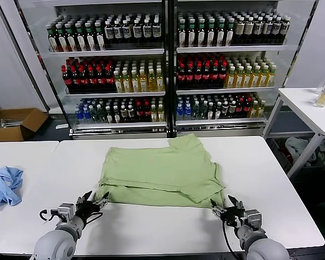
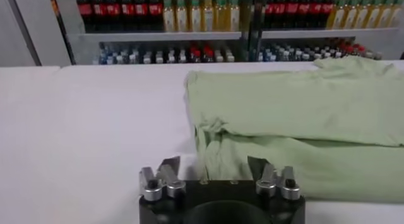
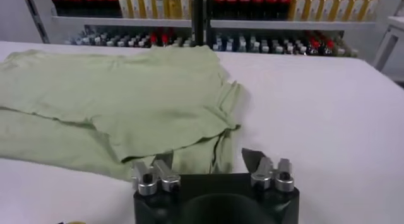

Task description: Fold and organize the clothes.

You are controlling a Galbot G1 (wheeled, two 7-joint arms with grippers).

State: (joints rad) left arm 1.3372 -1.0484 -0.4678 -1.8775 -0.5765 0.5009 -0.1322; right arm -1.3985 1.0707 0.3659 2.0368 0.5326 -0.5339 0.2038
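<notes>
Both end effectors open: left [image 1: 96, 200], right [image 1: 223, 207], at shirt [image 1: 160, 170] near hem corners. Risk: pinching apparently only top layer, fold slumps on surface [image 1: 151, 227].

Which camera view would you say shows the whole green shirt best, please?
The head view: the green shirt lies fully visible on the white table. Each wrist view shows only part of the shirt by its open claw: left claw, right claw.

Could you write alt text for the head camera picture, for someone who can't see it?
A green shirt lies partly folded on a white table, with the open left gripper and right gripper at its near corners. Behind stand drink shelves.
</notes>
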